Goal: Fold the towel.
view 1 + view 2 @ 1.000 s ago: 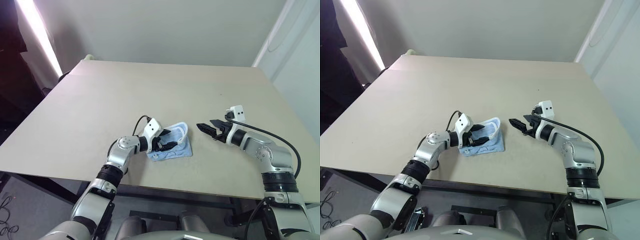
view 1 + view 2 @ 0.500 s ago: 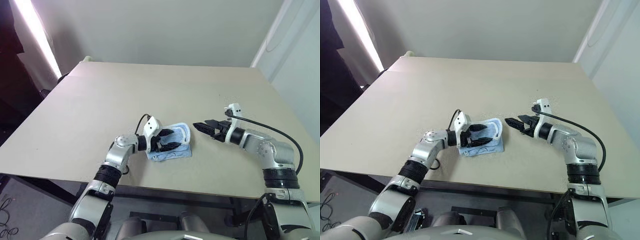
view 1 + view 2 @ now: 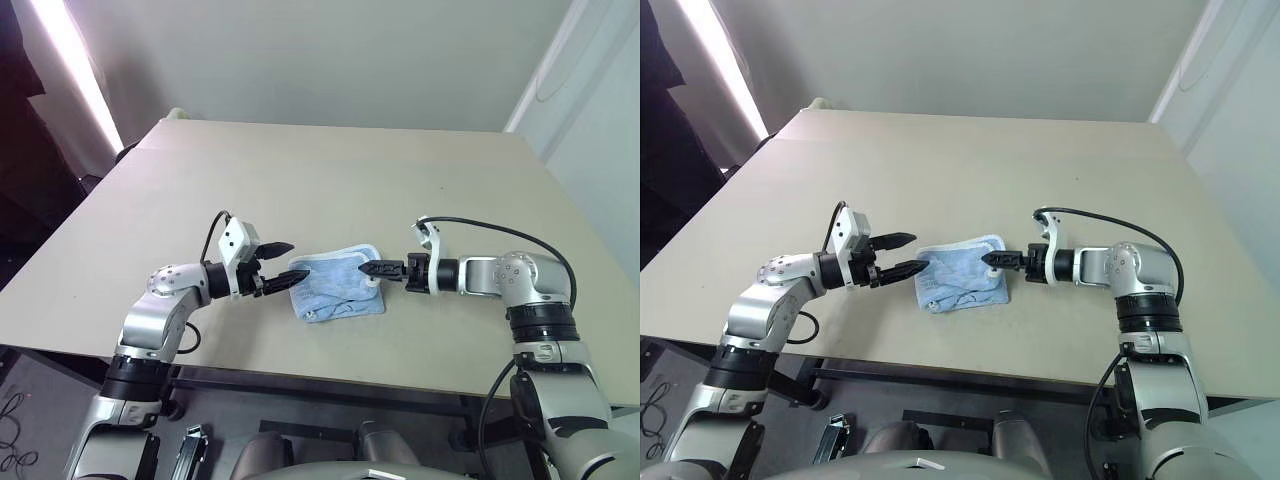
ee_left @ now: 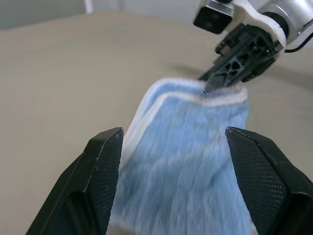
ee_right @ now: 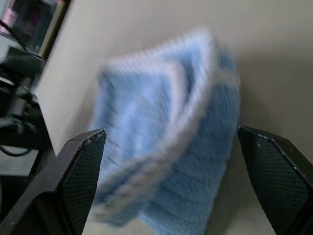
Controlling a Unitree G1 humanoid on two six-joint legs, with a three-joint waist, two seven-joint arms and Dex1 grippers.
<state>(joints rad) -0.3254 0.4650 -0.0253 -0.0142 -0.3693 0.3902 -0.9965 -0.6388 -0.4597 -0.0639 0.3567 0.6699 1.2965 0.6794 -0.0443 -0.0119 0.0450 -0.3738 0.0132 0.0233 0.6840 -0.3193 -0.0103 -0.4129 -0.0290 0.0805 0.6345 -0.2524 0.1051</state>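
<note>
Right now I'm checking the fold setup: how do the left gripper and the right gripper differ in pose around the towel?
The left gripper sits at the towel's left edge, pointing right; the right gripper sits at its right edge, pointing left. The left gripper's fingers spread one above the other in the head views; the right gripper's look edge-on, nearly overlapping. Both are open, holding nothing, facing each other across the towel on the table.

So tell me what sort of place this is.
Probably a robot test room or lab, not a home: a bare tan table, plain pale walls, and a lone blue towel between the grippers.
</note>
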